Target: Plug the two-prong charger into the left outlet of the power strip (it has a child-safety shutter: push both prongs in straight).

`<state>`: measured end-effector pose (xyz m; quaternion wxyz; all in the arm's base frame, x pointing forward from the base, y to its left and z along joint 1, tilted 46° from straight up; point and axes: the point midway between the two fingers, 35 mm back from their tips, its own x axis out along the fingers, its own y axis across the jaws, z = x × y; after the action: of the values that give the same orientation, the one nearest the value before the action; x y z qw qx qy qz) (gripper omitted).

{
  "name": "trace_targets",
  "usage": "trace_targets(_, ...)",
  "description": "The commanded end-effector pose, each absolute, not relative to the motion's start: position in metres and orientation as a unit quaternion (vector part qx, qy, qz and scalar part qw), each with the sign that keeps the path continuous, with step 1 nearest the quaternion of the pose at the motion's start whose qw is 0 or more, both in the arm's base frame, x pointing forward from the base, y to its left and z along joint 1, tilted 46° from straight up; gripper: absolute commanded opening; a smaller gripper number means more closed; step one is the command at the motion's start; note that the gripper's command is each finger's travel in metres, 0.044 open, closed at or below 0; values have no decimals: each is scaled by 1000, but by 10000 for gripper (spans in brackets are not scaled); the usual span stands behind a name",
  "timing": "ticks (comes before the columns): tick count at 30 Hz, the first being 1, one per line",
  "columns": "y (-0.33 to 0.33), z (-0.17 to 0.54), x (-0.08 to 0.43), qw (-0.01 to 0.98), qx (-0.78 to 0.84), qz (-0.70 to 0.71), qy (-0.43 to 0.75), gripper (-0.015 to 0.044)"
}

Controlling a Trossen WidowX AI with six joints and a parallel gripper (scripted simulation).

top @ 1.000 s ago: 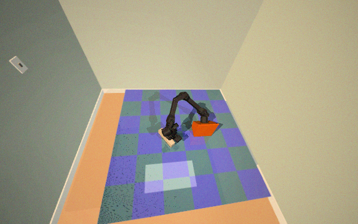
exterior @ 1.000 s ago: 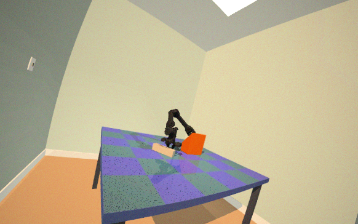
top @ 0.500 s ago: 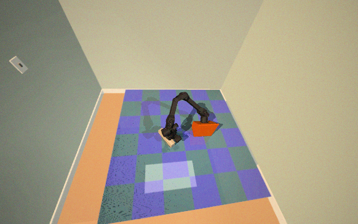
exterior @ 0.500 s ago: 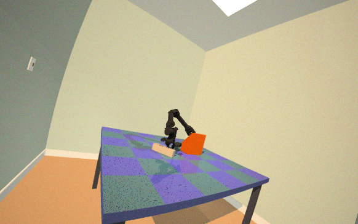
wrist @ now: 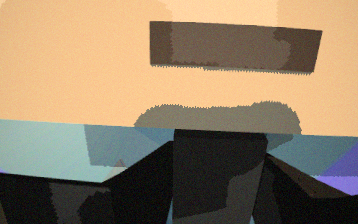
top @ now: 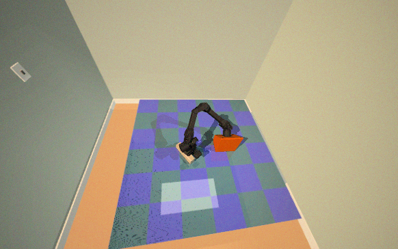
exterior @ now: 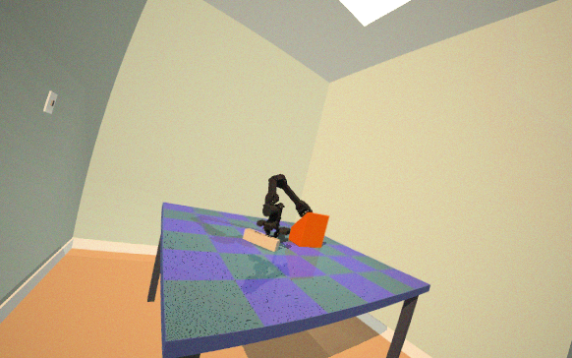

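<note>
A: Exterior view: checkered table (top: 193, 219) (exterior: 295, 300), legs showing; top view gives only its surface. Black arm (top: 192, 120) (exterior: 291, 193) rises by the orange block (top: 227, 143) (exterior: 311, 231).

B: Wrist view adds the dark rectangle (wrist: 232, 47) on the cream power strip (top: 187, 158) (exterior: 260, 240) (wrist: 65, 75).

A: Gripper (top: 193, 154) (exterior: 273, 233) (wrist: 209, 151)?

B: Closed on the black charger (wrist: 217, 172), its front at the strip's near edge. Prongs hidden; can't tell if seated.

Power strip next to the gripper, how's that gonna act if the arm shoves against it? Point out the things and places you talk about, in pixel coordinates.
The power strip (top: 184, 154) (exterior: 260, 240) (wrist: 65, 75) looks straight-edged and boxy, so probably stiff. It lies low and long on the table (exterior: 206, 300), so it would likely slide or pivot rather than roll.
</note>
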<state>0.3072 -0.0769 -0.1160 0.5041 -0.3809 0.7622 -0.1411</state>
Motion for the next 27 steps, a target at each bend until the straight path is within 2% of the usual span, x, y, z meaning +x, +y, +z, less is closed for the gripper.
trace_targets(1, -74, -118, 314, 511, -379, -141, 758, 0)
trace_targets(27, -71, -121, 323, 512, -379, -141, 758, 0)
